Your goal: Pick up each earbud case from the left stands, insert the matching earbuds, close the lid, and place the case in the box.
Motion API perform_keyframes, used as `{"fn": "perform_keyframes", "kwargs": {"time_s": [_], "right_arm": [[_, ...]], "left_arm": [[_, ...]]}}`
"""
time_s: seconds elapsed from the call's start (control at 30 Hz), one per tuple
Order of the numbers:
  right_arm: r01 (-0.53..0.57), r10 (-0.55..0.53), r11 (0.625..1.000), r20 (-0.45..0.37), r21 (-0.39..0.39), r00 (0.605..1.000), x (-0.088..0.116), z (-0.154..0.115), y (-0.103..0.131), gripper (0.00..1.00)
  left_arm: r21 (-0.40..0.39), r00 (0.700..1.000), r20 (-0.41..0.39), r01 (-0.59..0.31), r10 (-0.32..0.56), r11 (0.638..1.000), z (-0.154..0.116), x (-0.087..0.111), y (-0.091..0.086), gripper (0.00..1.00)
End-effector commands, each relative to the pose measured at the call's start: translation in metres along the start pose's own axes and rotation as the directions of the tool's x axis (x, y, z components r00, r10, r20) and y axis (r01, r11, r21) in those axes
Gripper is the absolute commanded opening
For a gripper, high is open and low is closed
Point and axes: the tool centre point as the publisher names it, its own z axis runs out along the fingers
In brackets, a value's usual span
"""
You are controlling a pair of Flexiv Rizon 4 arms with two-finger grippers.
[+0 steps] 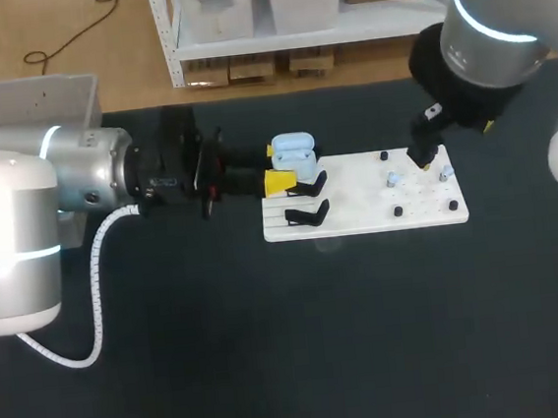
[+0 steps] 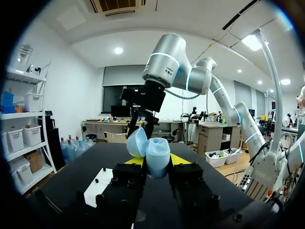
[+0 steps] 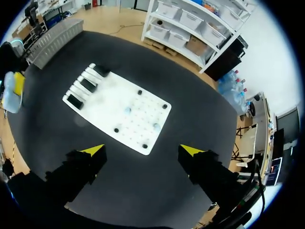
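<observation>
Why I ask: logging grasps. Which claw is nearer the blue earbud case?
Left. The left claw holds the earbud case; the right claw hovers over the white board, apart.

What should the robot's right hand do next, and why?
Probably lower the right gripper onto one earbud on the white board and pinch it. Its fingers stand open and empty above the board, and the left gripper holds the blue case with its lid open, ready to be filled.
</observation>
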Motion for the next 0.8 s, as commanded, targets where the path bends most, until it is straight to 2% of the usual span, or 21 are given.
{"fn": "perform_keyframes", "kwargs": {"time_s": [0.03, 0.6, 0.73, 0.8], "right_arm": [[0.014, -0.014, 1.0, -0.036, -0.006, 0.999, -0.008, 0.013, -0.007, 1.0], [0.02, -0.024, 0.999, -0.145, -0.03, 0.989, -0.014, 0.064, -0.025, 1.0], [0.016, -0.023, 0.999, -0.164, -0.045, 0.986, -0.012, 0.075, -0.027, 0.91], [0.009, -0.019, 0.998, -0.17, -0.06, 0.985, -0.012, 0.078, -0.028, 0.75]], "left_arm": [[0.0, 1.0, 0.0, -0.001, 0.001, 1.0, 0.0, 0.0, 0.0, 0.0], [0.0, 1.0, 0.0, -0.001, 0.001, 1.0, 0.0, 0.0, 0.0, 0.0], [0.0, 1.0, 0.0, -0.001, 0.001, 1.0, 0.0, 0.0, 0.0, 0.0], [0.0, 1.0, 0.0, -0.001, 0.001, 1.0, 0.0, 0.0, 0.0, 0.0]]}}
